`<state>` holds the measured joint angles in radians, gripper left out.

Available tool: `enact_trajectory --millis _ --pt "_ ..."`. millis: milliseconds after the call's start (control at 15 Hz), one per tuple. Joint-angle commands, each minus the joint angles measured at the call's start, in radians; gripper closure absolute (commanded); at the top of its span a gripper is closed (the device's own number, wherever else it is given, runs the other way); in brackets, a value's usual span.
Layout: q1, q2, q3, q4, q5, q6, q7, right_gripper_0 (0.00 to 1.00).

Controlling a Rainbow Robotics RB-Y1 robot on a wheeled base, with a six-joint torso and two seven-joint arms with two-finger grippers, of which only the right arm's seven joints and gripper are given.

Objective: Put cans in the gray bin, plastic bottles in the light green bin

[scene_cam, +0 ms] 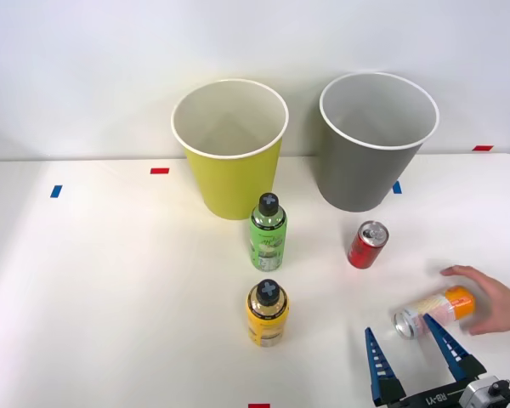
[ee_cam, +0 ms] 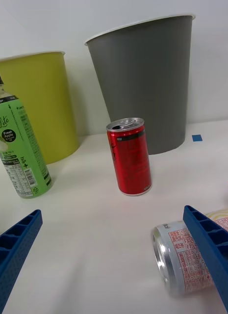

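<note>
Right gripper sits low at the near right of the white table, blue ribbed fingers spread wide, holding nothing. Key relation: the orange slim metal can with the pale whitish-pink band lies on its side just ahead of the fingers, offset toward the right finger and touching or nearly touching it; in the wrist view its silver top faces the gap and its body runs behind that finger. Long axis runs diagonally across the table, silver end toward the robot's left, orange end beside a person's open hand. My read: fingers need to shift right and square up across that axis before closing, and the hand has to clear first. Red slim metal can stands upright farther ahead, before the large round gray bin with white rim. Bright green black-capped plastic bottle and stouter yellow black-capped bottle stand upright well to the left, in line below the yellow-green bin with white rim. Both bins look empty, nothing sorted yet
</note>
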<state>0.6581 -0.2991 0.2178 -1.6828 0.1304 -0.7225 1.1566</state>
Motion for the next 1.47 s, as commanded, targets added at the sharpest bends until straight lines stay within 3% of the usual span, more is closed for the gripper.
enact_trajectory --millis 67,1467 --pt "0.0 0.0 0.0 0.0 0.0 0.0 0.0 0.0" --pt "0.0 0.0 0.0 0.0 0.0 0.0 0.0 0.0"
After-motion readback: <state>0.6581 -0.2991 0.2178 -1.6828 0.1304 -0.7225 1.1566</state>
